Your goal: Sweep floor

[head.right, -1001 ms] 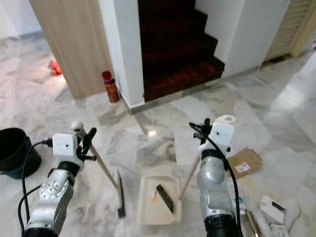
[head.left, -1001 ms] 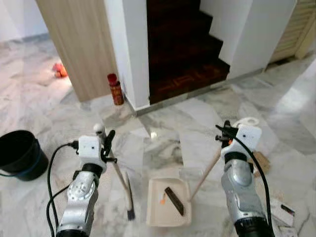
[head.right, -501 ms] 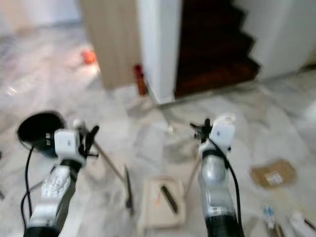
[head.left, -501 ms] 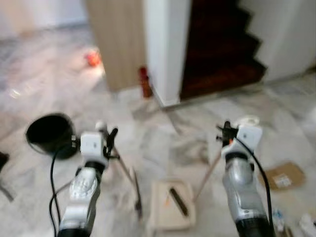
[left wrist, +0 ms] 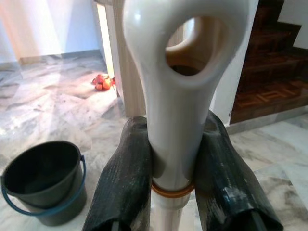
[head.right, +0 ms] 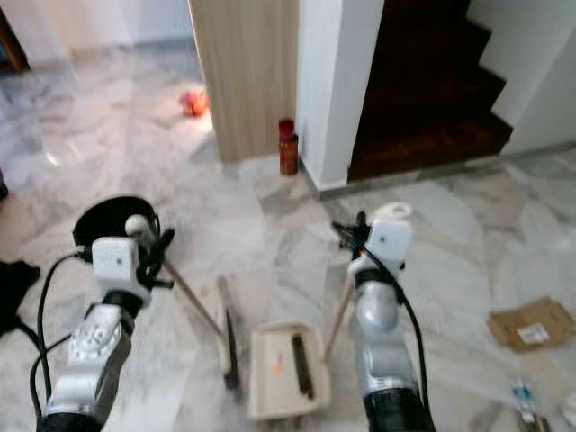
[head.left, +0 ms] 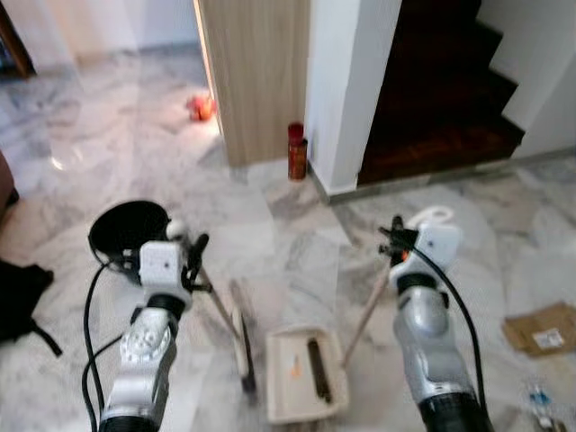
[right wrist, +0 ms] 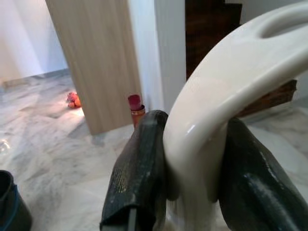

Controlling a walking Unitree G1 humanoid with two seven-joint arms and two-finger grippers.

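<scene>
Change: the head camera has swung left since a second ago, so the bucket sits nearer the middle and the stairs have slid right; broom and dustpan keep their places before the robot. I judge it is turning to carry the load to the bucket.
Left gripper: clamped on the broom handle; brush head on the floor, just left of the pan.
Dustpan: on the marble, a dark strip and an orange scrap inside.
Right gripper: closed round the dustpan's white handle.
Cardboard: unswept at far right.
Views: the left wrist view shows the bucket's blue handle; the eye views show the pan's contents.
</scene>
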